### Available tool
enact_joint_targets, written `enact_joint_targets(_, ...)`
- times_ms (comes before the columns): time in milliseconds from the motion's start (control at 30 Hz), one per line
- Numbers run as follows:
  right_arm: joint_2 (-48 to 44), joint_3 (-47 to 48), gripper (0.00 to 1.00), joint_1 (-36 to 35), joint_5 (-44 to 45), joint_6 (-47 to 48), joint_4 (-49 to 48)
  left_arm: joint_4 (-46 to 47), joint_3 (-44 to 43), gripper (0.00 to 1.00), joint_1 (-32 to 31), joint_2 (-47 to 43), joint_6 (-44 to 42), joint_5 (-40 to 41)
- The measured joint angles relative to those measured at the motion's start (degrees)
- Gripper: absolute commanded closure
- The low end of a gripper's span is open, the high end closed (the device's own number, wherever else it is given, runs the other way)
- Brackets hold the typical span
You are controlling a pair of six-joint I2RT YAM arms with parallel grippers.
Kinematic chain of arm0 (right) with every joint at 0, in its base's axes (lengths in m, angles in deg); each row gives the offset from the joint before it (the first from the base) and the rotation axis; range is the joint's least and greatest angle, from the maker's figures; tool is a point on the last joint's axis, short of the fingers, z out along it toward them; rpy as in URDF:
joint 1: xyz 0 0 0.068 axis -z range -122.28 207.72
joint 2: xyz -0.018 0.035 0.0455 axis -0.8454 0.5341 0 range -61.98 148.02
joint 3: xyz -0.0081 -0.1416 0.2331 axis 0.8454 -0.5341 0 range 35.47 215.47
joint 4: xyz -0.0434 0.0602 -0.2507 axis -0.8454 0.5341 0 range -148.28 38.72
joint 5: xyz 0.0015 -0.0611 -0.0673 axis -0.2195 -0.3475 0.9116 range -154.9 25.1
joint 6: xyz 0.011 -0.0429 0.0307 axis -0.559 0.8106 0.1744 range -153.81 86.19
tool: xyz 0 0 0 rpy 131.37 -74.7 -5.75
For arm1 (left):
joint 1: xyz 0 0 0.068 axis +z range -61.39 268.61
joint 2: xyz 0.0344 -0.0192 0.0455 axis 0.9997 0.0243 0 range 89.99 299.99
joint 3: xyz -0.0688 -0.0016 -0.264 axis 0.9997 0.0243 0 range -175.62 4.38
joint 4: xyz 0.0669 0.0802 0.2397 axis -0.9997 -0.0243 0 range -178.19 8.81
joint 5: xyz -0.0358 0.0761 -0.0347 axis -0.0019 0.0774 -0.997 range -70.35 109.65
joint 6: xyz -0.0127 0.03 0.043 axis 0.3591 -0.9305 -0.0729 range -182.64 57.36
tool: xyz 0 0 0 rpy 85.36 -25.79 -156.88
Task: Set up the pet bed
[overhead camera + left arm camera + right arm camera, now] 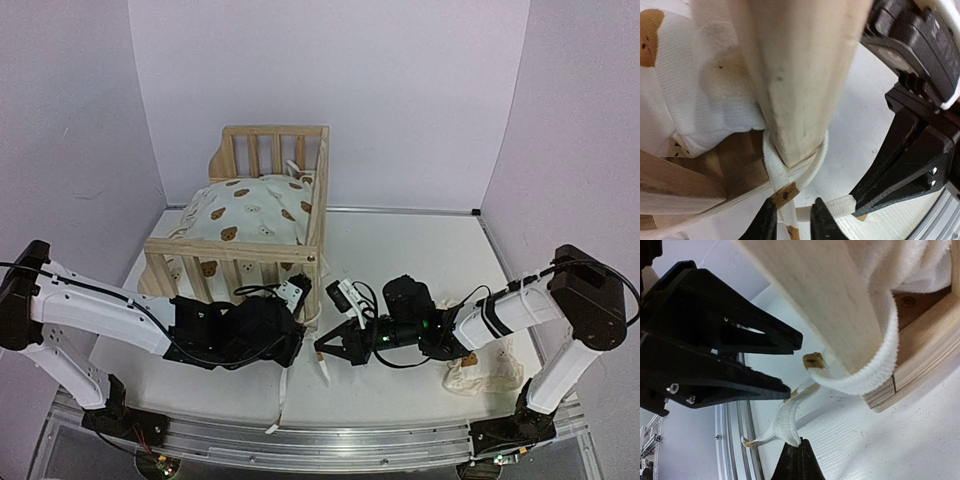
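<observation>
The bed (235, 250) stands on the table (420, 250), left of the middle. Its far end is near the back wall and its near right corner is just in front of the two grippers. Slatted rails show on its far, right and near sides. The cushion (255, 210) lies inside, bulging above the near rail.

Both arms reach in to that near right corner post (800, 75). In the left wrist view, a white tie (774, 165) from the cushion loops around the foot of the post, just above the plank base (715, 172). A strand with a brown patch runs down between the fingers of the left gripper (792, 222). Those jaws stand apart on either side of the strand. The right wrist view confirms this: the two black fingers are clearly spread, with the tie's brown-tipped end just beside their tips.

The right gripper (795, 455) comes in from the right, low over the table. Its jaws are together, pinching a strand of tie near the post. I cannot tell whether this is the same strand that goes around the post. Past the pinch, the loose end trails onto the table toward the near edge.

The small pillow (485, 372) lies crumpled on the table at the near right, under the right arm and well apart from the bed.
</observation>
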Motion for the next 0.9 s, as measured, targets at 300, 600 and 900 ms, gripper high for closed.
enact_joint_targets(300, 0.0, -0.02, 1.0, 0.0, 2.1, -1.64, -0.26, -1.33, -0.59, 0.91, 0.31, 1.18, -2.62, 0.04)
enact_joint_targets(600, 0.0, -0.68, 1.0, 0.0, 3.06, -2.03, -0.48, 4.57, 2.64, 0.76, 0.31, -3.23, -10.6, -2.86)
enact_joint_targets(900, -0.2, -1.01, 1.0, 0.0, 3.06, -2.03, -0.46, 13.53, 4.37, 0.75, 0.33, -3.69, -22.77, -4.59)
